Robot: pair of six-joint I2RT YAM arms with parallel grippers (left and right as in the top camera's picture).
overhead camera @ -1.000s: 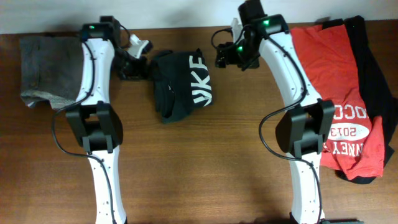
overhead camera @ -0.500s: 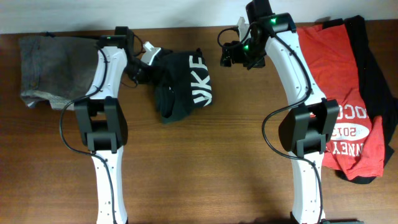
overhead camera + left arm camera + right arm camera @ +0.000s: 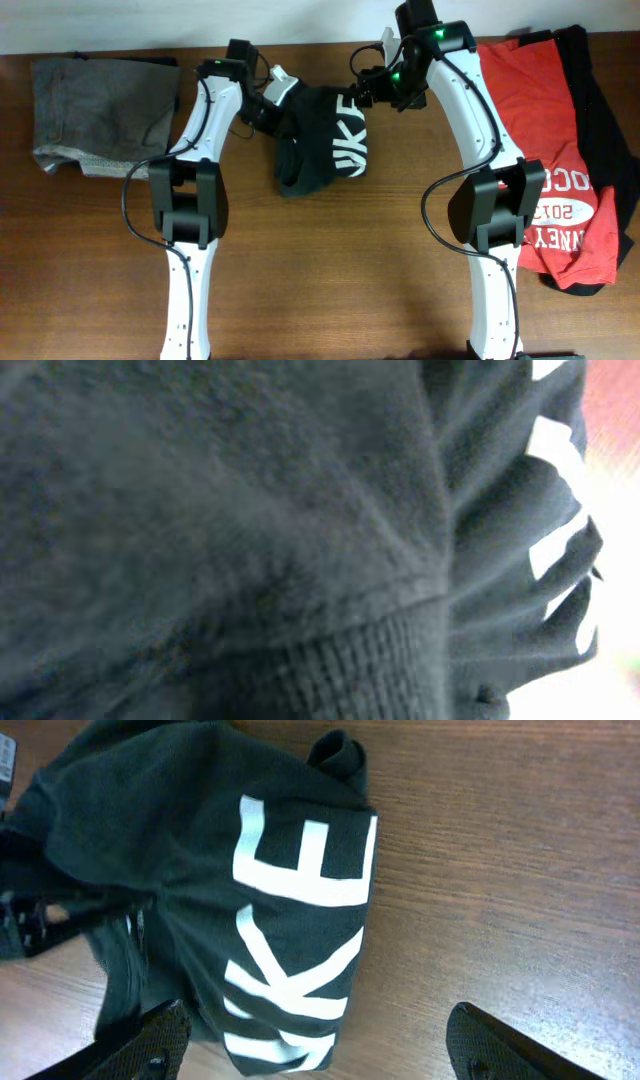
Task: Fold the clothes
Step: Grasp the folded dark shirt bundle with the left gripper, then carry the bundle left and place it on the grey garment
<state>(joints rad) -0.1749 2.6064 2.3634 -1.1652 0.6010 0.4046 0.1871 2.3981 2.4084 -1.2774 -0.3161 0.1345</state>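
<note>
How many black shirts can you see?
2: the lettered black shirt bunched mid-table, another black shirt at the right edge by the red shirt. More may be hidden.

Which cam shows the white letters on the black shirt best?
Right wrist: the black shirt lies close, its white letters large and sharp. Overhead shows them small. Left wrist: blurred dark fabric, only parts of the letters.
</note>
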